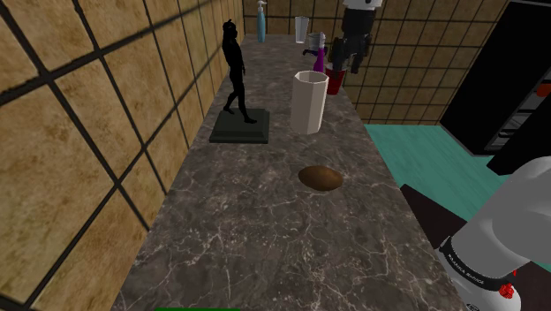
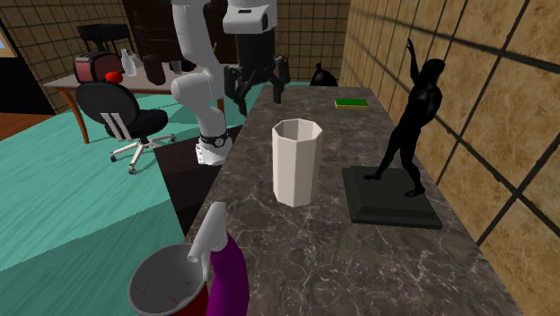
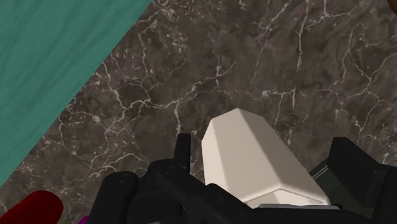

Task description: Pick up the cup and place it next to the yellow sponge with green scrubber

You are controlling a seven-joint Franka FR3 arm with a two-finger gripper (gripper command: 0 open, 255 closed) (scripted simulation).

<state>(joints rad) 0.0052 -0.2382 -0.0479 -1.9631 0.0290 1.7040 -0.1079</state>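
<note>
The cup (image 1: 309, 102) is a tall white faceted tumbler standing upright on the marble counter (image 1: 265, 238), beside the black statue's base. My gripper (image 1: 350, 55) hangs above the cup's height, off to the shoulder view's right, over the counter's edge. In the second exterior view the gripper (image 2: 260, 83) has its fingers (image 2: 239, 90) well apart, open and empty, behind the cup (image 2: 296, 162). The wrist view has the cup (image 3: 254, 159) close ahead of the hand, untouched. The yellow sponge with green scrubber (image 2: 351, 103) lies flat at the counter's far end in the second exterior view.
A black statue (image 2: 408, 135) on a dark slab stands against the tiled wall. A red cup (image 2: 170, 287) and a purple bottle (image 2: 224, 269) stand at one end. A brown oval object (image 1: 320, 178) lies mid-counter. An office chair (image 2: 121, 112) stands on the teal floor.
</note>
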